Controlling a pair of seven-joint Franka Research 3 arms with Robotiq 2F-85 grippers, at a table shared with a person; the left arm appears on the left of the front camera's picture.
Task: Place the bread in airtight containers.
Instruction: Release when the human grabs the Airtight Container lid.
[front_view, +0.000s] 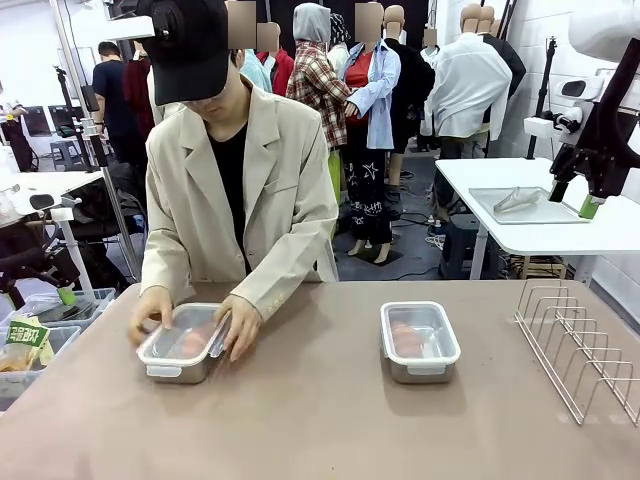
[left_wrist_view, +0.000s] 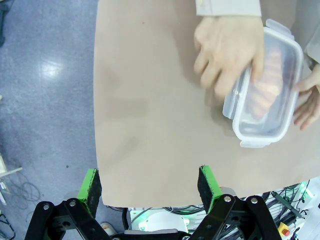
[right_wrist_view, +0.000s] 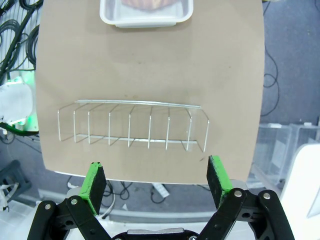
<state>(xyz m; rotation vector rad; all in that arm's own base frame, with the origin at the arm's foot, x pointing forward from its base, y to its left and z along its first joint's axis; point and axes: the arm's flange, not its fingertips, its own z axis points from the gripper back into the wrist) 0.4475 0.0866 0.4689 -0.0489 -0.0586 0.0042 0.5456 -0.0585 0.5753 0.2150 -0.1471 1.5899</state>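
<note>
a person's hands (front_view: 240, 325) press the left tin (front_view: 182, 343); wire rack (front_view: 580, 345) at right; both grippers (left_wrist_view: 150, 186) (right_wrist_view: 157, 178) spread wide, holding nothing.

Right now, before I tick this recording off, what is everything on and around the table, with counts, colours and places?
containers: two, steel with clear lids; one at table left under the person's hands, one at centre right, standing alone.
bread: pinkish-red, inside both containers; count unclear through the lids.
wire rack: one, silver, right edge of the table.
table: one, tan top.
person's hands: two; one at the left container's left side, one at its right side.
left end effector: black with green pads, open, above the table edge.
right end effector: same, open, above the rack.
</note>
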